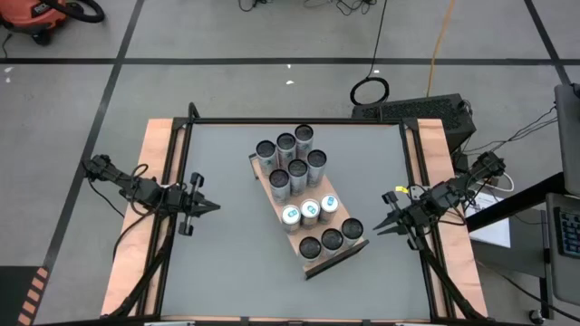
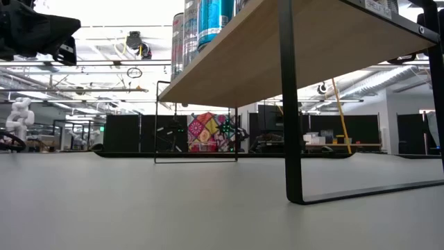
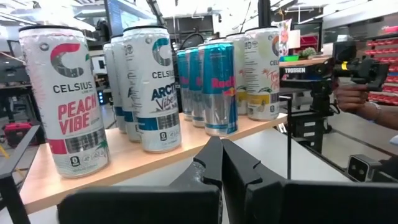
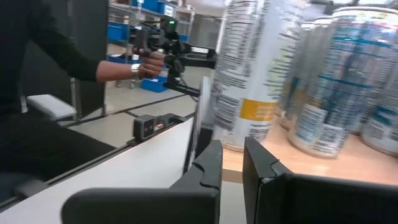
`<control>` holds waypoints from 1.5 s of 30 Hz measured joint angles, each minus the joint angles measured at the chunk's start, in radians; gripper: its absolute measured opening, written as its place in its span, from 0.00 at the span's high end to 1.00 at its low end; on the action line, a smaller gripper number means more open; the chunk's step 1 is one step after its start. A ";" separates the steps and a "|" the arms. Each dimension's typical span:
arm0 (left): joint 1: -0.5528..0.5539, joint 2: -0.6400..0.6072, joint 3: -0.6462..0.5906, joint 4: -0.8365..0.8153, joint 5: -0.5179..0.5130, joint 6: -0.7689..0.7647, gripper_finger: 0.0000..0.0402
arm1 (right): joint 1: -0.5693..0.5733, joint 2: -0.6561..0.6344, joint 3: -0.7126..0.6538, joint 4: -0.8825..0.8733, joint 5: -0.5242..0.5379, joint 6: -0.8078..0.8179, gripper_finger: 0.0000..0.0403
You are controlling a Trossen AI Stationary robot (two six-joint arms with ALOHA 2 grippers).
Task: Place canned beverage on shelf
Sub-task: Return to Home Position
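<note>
Cans (image 1: 309,211) sitting on the shelf (image 1: 319,261), left gripper (image 1: 214,206) pressed together by the left edge of the table (image 1: 236,258), right gripper (image 1: 379,228) a crack apart by its right edge.

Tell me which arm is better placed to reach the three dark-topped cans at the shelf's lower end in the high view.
Right. The right end effector points at the dark-topped cans from close by; the left end effector waits across the table, clearly farther off.
</note>
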 joint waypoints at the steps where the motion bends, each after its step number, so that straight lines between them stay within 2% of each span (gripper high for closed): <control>1: 0.012 0.000 0.000 0.000 0.011 -0.001 1.00 | 0.000 0.001 0.000 -0.002 -0.007 -0.003 1.00; 17: 0.173 0.000 0.001 -0.027 0.191 -0.029 1.00 | -0.006 0.001 0.000 -0.002 -0.008 -0.076 1.00; 26: 0.218 0.000 0.001 -0.025 0.255 -0.032 1.00 | -0.121 0.000 0.000 -0.002 -0.008 -0.082 1.00; 45: 0.224 0.000 0.001 -0.027 0.255 -0.084 1.00 | -0.353 0.000 0.000 0.007 -0.036 -0.085 1.00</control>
